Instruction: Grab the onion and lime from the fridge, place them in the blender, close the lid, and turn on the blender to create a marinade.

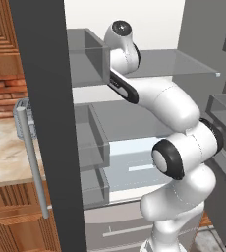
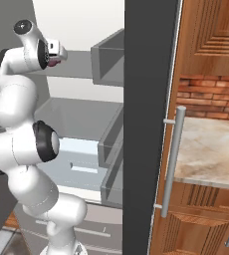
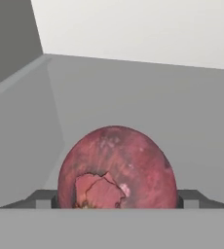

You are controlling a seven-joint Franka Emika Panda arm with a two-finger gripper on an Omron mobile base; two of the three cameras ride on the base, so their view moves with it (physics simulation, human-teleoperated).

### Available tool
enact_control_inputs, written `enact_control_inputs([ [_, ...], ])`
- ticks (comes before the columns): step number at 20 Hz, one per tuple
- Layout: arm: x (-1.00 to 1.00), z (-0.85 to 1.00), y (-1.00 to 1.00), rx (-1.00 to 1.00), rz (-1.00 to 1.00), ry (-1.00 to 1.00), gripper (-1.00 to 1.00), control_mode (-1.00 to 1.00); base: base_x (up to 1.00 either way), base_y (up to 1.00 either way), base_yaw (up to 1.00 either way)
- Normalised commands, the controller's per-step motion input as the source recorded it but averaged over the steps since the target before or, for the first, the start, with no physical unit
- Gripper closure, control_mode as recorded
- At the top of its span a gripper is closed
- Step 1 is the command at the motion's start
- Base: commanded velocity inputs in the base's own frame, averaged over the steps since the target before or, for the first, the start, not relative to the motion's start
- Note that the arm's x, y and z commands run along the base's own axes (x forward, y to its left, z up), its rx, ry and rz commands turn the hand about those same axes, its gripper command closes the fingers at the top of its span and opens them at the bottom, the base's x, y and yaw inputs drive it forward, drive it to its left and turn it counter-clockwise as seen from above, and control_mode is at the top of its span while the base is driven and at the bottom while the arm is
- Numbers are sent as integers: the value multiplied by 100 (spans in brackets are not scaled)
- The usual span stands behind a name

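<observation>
Reaching into the fridge (image 1: 46, 123) on an upper glass shelf (image 1: 183, 66), the gripper (image 3: 116, 202) has the onion (image 3: 116, 168) sitting squarely between its fingertips (image 3: 43, 198), one dark tip poking out on each side of the red-purple bulb. Jaws stand wide, roughly at onion width; can't tell whether the pads are touching the skin or just clear of it, so I wouldn't call it gripped. Onion lies dead ahead of the hand, centred, close in, resting on the grey shelf floor with the torn papery patch facing the camera. It's near round, no clear long axis, so approach angle matters little. In the right base view the hand (image 2: 54, 54) points in toward the white back wall (image 3: 143, 29). Closing straight in looks like the next call.
</observation>
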Motion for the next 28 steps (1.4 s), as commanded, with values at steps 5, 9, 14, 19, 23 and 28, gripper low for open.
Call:
enact_control_inputs([
  [5, -13, -1, -4, 0, 3, -15, 100, -100, 0, 0, 0],
  [9, -79, 0, -37, 1, 5, -16, 100, -100, 0, 0, 0],
  [14, -100, 0, -68, 0, 1, -12, 100, -100, 0, 0, 0],
  [19, -100, 0, -51, 0, 0, -14, 100, -100, 0, 0, 0],
  [23, -100, -10, -12, 0, -1, -7, 100, -100, 0, 0, 0],
  [28, -100, -37, -6, -1, -3, 0, 100, -100, 0, 0, 0],
])
